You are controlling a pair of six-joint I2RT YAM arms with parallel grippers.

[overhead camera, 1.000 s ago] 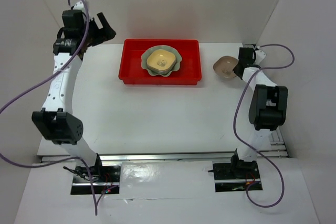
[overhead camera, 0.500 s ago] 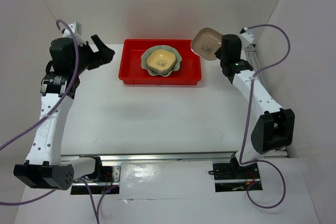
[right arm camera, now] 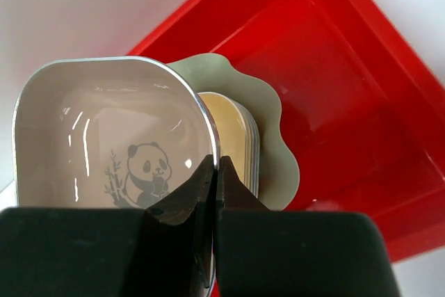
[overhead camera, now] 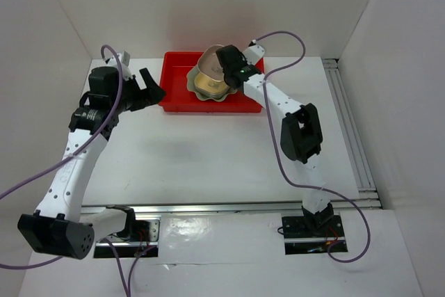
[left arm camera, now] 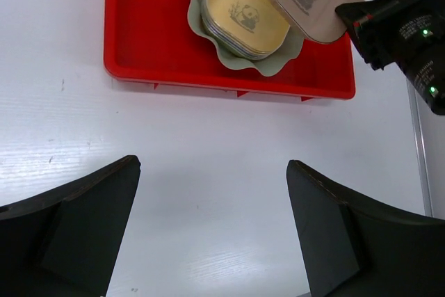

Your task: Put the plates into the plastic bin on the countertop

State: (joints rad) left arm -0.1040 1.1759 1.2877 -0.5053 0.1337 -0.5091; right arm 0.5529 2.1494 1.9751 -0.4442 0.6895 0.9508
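- Swung in from the right, the brown dish (overhead camera: 211, 62) is now held over the stack (left arm camera: 243, 15) in the red bin (overhead camera: 177, 85).
- Its rim is pinched by the tightly closed right fingers (right arm camera: 184, 203); release remains.
- Left fingers (left arm camera: 83, 220) are spread wide, empty.

Plate stack (left arm camera: 243, 15) crowds bin (left arm camera: 149, 26) centre, ends free

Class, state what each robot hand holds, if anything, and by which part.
The right hand is shut on the brown dish, pinching its rim at one side. The left hand is open and holds nothing.
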